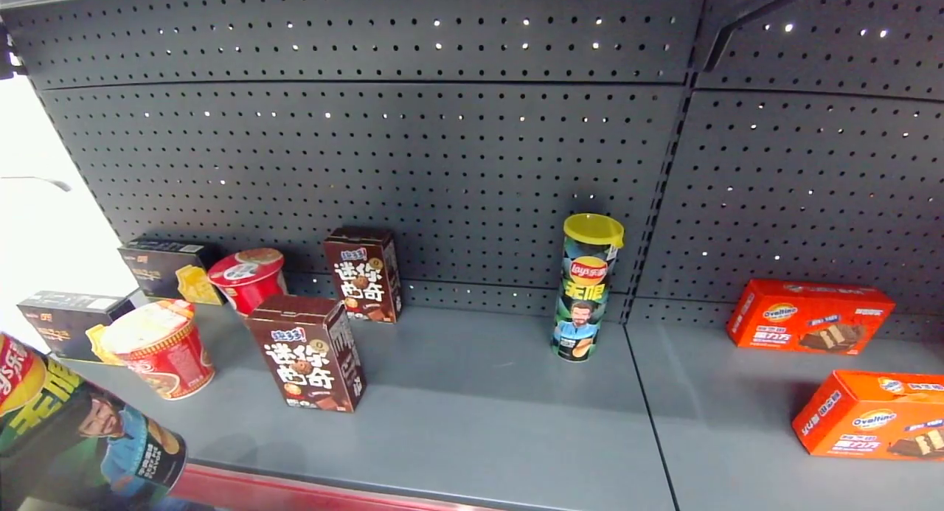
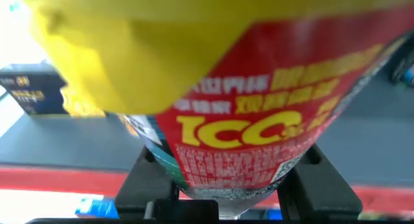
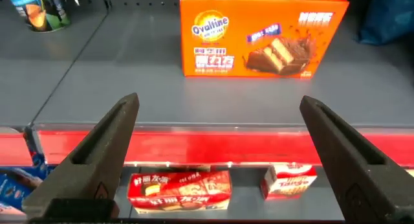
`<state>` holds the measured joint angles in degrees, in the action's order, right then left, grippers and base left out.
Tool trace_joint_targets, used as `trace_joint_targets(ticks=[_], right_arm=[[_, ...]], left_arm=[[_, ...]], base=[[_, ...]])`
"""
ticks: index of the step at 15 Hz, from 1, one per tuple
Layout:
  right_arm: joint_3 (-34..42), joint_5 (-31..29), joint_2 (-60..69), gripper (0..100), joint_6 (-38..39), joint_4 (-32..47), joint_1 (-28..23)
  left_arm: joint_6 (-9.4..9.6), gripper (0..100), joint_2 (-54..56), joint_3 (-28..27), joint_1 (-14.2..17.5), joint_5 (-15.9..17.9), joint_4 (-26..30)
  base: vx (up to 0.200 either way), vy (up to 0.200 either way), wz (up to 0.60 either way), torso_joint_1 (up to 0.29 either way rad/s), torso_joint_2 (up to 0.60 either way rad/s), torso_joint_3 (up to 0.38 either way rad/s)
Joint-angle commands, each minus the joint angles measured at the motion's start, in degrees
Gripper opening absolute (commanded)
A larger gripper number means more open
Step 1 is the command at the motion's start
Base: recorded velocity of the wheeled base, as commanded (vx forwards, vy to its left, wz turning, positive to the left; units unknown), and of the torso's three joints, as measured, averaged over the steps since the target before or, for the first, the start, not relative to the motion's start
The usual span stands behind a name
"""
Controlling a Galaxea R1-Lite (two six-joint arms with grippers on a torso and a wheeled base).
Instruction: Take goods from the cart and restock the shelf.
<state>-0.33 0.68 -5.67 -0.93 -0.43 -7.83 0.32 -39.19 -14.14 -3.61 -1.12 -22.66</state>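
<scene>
Grey steel shelf [image 1: 472, 415] in my head view: a chip can [image 1: 81, 430] hangs tilted over its front left corner, and a second can [image 1: 586, 286] stands upright by the back wall. Brown boxes [image 1: 310, 352] and red cups [image 1: 162, 356] sit toward the left end, orange boxes [image 1: 811, 315] toward the right.

My left wrist view adds the grip: the left gripper [image 2: 233, 185] pinches the chip can, with black fingers [image 2: 145, 185] on both sides.

My right wrist view shows the right gripper [image 3: 218, 104] spread wide before the shelf's red lip [image 3: 213, 146], facing one orange box. Red packets [image 3: 180, 190] lie on the level below.
</scene>
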Motion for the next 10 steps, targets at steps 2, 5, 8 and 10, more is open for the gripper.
trace_joint_targets(ticks=[2,5,8,10], right_arm=[[-20.33,2.75,-21.58,100,0.57,-1.59,2.03],[-24.1,8.81,-33.97,100,-3.64,-7.31,9.94],[-32.28,9.25,-45.31,100,2.6,-12.23,20.92],[-38.17,11.89,-52.69,100,2.51,-12.58,22.59]], left_arm=[[-0.4,0,1.66,-1.59,0.0,-0.9,0.6],[-0.23,0,5.0,-2.82,0.0,-2.48,4.21],[-0.49,0,6.59,-5.72,-0.17,-3.45,9.3],[-0.58,0,6.59,-6.51,-0.17,-3.1,10.45]], base=[[0.0,0.0,0.0,0.0,0.0,0.0],[0.0,0.0,0.0,0.0,0.0,0.0],[0.0,0.0,0.0,0.0,0.0,0.0],[0.0,0.0,0.0,0.0,0.0,0.0]])
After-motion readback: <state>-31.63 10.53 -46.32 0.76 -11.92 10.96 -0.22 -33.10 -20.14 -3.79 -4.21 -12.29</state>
